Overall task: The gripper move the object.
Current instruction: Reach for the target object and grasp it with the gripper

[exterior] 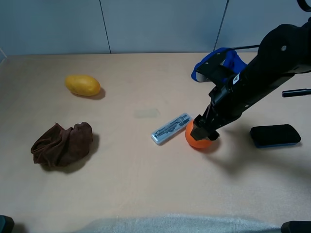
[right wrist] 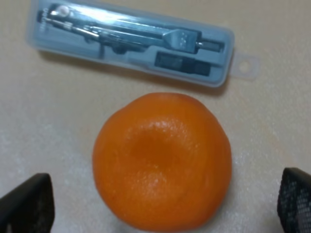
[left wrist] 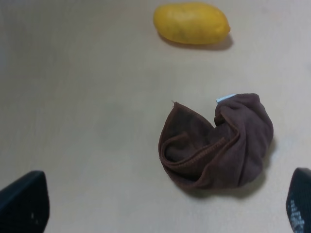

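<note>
Orange (right wrist: 162,160): on counter (exterior: 146,184), between right gripper (right wrist: 160,201) fingers.
Right gripper: fingers part open, either side of orange.
Case (right wrist: 131,41): just beside orange.

A wide table (exterior: 146,184) with a smooth, light beige top fills most of the view. Behind it stands a wall (exterior: 160,24) of pale grey-blue panels, divided by thin vertical seams (exterior: 105,26). The light is soft and even, and shadows on the table are short and weak.
</note>
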### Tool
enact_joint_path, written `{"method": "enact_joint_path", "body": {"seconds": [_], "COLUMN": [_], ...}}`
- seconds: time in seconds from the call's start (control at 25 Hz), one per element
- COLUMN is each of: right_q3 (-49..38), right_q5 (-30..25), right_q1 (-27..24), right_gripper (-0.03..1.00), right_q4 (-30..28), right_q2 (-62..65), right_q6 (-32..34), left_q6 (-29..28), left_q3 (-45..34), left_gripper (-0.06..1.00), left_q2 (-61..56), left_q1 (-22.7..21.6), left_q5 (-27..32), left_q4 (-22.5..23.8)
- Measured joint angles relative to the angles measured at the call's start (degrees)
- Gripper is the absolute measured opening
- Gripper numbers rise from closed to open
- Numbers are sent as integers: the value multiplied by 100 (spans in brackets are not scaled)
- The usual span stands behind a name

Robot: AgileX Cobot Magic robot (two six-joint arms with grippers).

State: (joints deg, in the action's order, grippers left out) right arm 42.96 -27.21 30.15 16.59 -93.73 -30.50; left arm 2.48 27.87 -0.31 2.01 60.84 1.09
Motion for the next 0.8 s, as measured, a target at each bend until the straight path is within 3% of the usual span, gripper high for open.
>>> {"method": "enact_joint_path", "body": {"seconds": [0.8], "right_q3": [6], "right_q5": [457], "right_q1": [0], "right_gripper": [69], "right_q4": [121], "right_q2": [-855], "right_q6": [-82], "left_q6": [5], "left_q3": [0], "left_gripper": [99], "left_q2": [0], "left_q1": [0], "left_q5": [0], "left_q4": [4]}}
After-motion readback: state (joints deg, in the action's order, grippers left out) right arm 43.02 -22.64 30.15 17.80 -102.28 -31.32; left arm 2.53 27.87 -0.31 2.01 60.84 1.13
